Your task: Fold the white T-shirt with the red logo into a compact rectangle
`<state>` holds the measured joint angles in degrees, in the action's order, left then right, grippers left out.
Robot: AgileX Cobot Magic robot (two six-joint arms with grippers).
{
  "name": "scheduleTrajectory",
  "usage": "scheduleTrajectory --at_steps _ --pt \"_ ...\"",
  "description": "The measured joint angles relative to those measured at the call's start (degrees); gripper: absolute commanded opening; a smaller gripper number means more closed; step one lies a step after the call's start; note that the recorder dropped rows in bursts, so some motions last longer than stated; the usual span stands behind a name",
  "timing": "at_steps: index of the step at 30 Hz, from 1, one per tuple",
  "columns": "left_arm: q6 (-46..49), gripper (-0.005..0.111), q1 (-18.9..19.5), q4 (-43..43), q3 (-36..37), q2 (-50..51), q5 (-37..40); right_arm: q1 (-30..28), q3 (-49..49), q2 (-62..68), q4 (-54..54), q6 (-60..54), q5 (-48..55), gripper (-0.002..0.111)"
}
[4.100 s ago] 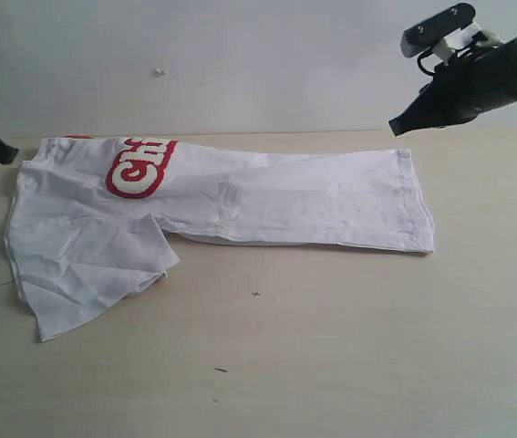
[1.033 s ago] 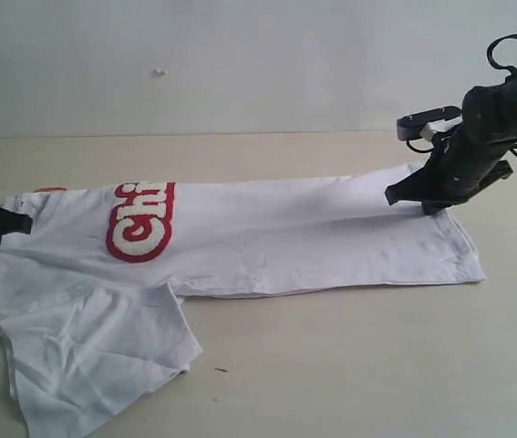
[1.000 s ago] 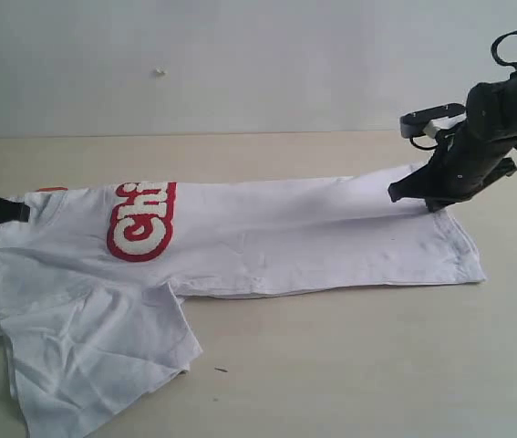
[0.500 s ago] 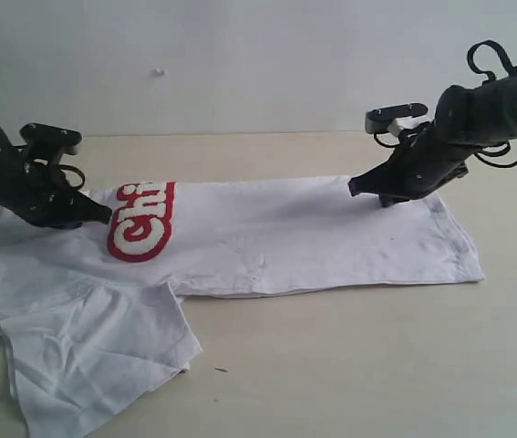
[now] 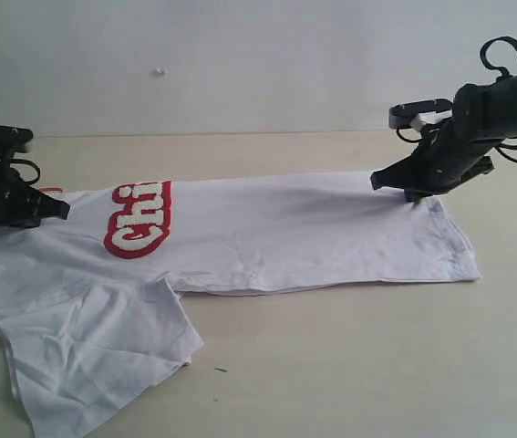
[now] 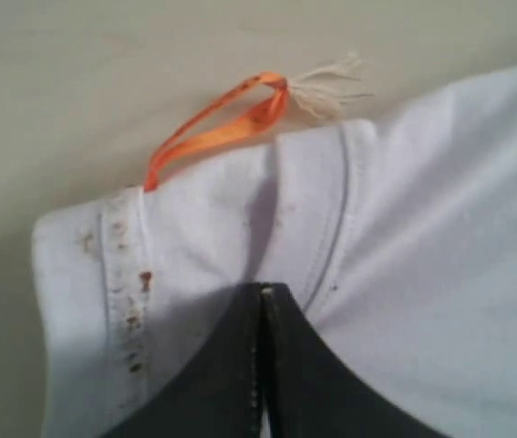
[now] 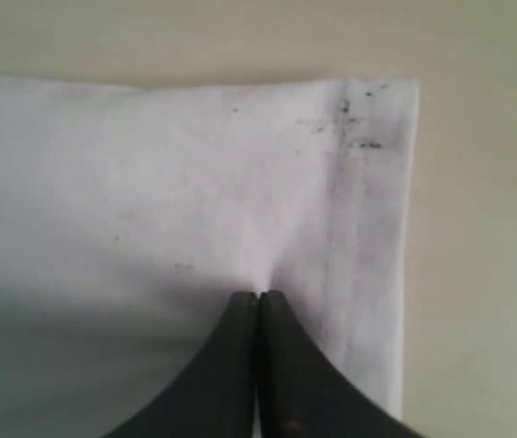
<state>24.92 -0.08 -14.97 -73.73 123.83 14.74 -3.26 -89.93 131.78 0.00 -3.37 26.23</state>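
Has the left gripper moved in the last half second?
Yes. In the exterior view the left gripper has pulled back leftward, farther from the speck on the wall, jaws closed on the white T-shirt.

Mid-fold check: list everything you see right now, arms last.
T-shirt: one, white, flat across the table, folded lengthwise, one sleeve splayed at the near left.
logo: one, red with white letters, on the shirt's left part, cut off by the far fold.
neck tag: one, orange loop, poking past the shirt's edge near the left tool.
speck: one, dark, on the table in front of the shirt.
table: one, light beige, under everything.
wall: one, pale grey, behind the table.
left tool: one, black, shut, pinching the shirt's collar end.
right tool: one, black, shut, pinching the hem corner.
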Motion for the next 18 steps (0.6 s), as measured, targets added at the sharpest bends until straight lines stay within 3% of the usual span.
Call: scheduleTrajectory --at_steps 7,13,18 --pt "0.13 0.000 0.14 0.21 0.23 -2.29 2.00 -0.46 0.35 -2.41 -0.58 0.11 2.74 0.000" --pt "4.50 0.000 -0.61 -1.07 0.21 -10.59 5.16 -0.49 0.35 -8.21 0.76 -2.61 4.27 0.000" --pt "13.02 0.000 -3.46 -7.23 0.35 -17.50 15.77 -0.49 0.35 -11.32 4.76 -4.99 8.58 0.007"
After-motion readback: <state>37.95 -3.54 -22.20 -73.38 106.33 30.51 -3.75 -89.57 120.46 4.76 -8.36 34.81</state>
